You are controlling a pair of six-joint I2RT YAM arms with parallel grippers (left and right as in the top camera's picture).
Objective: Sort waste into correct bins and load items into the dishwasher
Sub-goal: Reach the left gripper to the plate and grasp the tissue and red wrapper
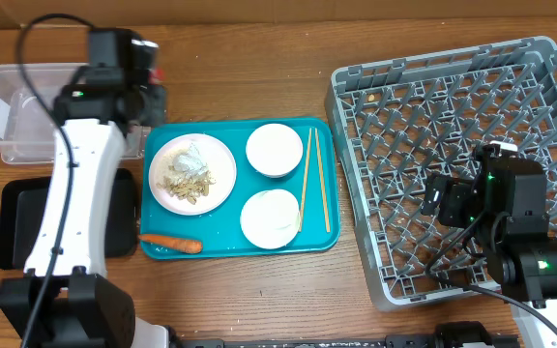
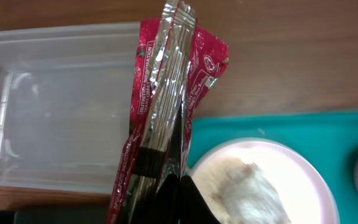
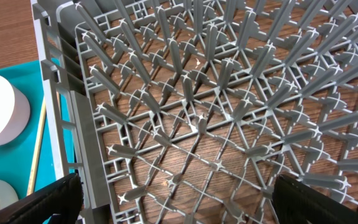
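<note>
Though right gripper (image 3: 179,208) agape, left gripper (image 2: 171,190) tight on wrapper (image 2: 166,87).

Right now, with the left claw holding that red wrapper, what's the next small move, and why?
Probably shift the left claw sideways until it is well over the clear tub, before letting go. It is shut on the red wrapper, which hangs at the tub's end nearest the teal tray, so a drop from here might miss.
</note>
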